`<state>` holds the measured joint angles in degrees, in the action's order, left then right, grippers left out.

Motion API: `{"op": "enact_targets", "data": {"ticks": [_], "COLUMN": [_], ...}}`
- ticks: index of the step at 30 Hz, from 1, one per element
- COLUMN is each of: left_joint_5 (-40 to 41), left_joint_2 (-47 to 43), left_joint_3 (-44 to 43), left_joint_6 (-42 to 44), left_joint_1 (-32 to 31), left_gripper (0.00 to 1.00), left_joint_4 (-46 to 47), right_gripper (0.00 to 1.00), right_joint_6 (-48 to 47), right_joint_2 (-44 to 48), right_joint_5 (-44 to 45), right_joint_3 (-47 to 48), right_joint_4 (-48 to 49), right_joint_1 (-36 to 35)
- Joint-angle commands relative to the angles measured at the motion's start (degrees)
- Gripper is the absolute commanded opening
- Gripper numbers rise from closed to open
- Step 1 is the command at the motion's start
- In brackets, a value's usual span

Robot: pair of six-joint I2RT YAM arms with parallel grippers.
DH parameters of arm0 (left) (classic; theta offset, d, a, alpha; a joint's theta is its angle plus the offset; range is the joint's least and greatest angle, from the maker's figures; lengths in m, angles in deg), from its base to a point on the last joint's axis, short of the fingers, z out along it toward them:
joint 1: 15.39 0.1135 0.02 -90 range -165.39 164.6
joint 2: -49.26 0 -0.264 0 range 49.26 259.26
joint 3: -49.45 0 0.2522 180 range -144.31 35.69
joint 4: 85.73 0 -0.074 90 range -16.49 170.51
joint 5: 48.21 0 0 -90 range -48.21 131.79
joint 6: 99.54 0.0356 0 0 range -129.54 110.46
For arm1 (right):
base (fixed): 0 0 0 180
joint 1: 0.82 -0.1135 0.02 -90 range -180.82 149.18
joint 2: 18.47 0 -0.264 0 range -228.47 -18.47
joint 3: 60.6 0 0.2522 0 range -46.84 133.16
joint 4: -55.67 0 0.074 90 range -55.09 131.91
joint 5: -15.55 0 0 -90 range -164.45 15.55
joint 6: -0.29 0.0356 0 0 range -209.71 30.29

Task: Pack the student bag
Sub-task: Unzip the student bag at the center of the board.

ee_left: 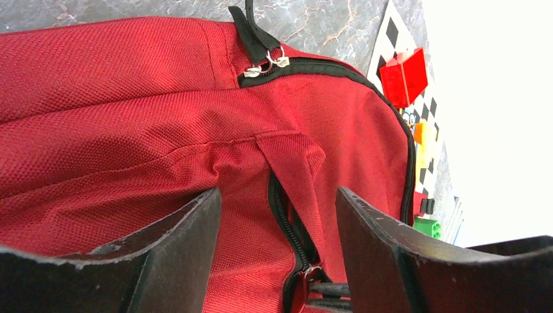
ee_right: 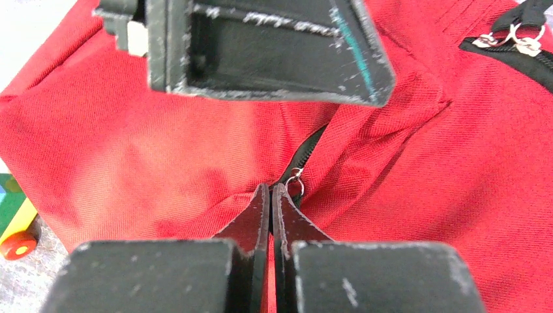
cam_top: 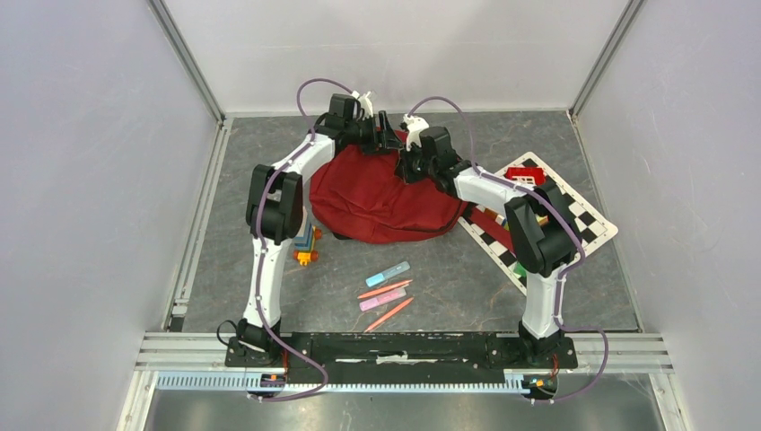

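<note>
The student bag (cam_top: pixel 386 202), a dark red backpack, lies on the table between both arms. My left gripper (ee_left: pixel 277 195) hovers open over its far top end, straddling a black zip (ee_left: pixel 282 215) that runs between the fingers without touching them. My right gripper (ee_right: pixel 270 189) is shut, its tips pinched on this zip's pull, whose metal ring (ee_right: pixel 297 177) shows right at the tips. In the top view the left gripper (cam_top: pixel 390 135) and right gripper (cam_top: pixel 408 166) are close together at the bag's far edge. Two more zip pulls (ee_left: pixel 267 64) sit together on a closed zip.
A checkered mat (cam_top: pixel 574 224) lies right of the bag with a small red box (cam_top: pixel 523 174) and coloured blocks on it. A block toy (cam_top: pixel 307 244) stands by the left arm. Pens and highlighters (cam_top: pixel 386 287) lie in front of the bag.
</note>
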<state>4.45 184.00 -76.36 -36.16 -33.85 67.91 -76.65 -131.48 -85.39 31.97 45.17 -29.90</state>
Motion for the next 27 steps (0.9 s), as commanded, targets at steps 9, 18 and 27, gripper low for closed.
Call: {"op": "enact_targets", "data": {"ticks": [9,18,27], "left_joint_5": [1.8,4.0,5.8], "left_joint_2": [3.1,3.8,3.8], "left_joint_3": [0.1,-2.0,-3.2], "left_joint_6": [-4.4,-5.1,-5.0], "left_joint_1": [1.0,1.3,1.9], "left_gripper": [0.74,0.75,0.75], "left_joint_4": [3.0,2.8,2.1], "right_gripper": [0.0,0.0,0.0], "right_joint_6": [0.5,-1.1,-4.1], "right_joint_2": [6.2,10.0,11.5], "right_joint_5": [-2.8,-4.8,-9.4], "right_joint_3": [-5.6,-6.5,-4.3], "right_joint_4": [-1.8,-8.4,-13.9], "right_joint_1": [-6.7,-10.4,-13.5]}}
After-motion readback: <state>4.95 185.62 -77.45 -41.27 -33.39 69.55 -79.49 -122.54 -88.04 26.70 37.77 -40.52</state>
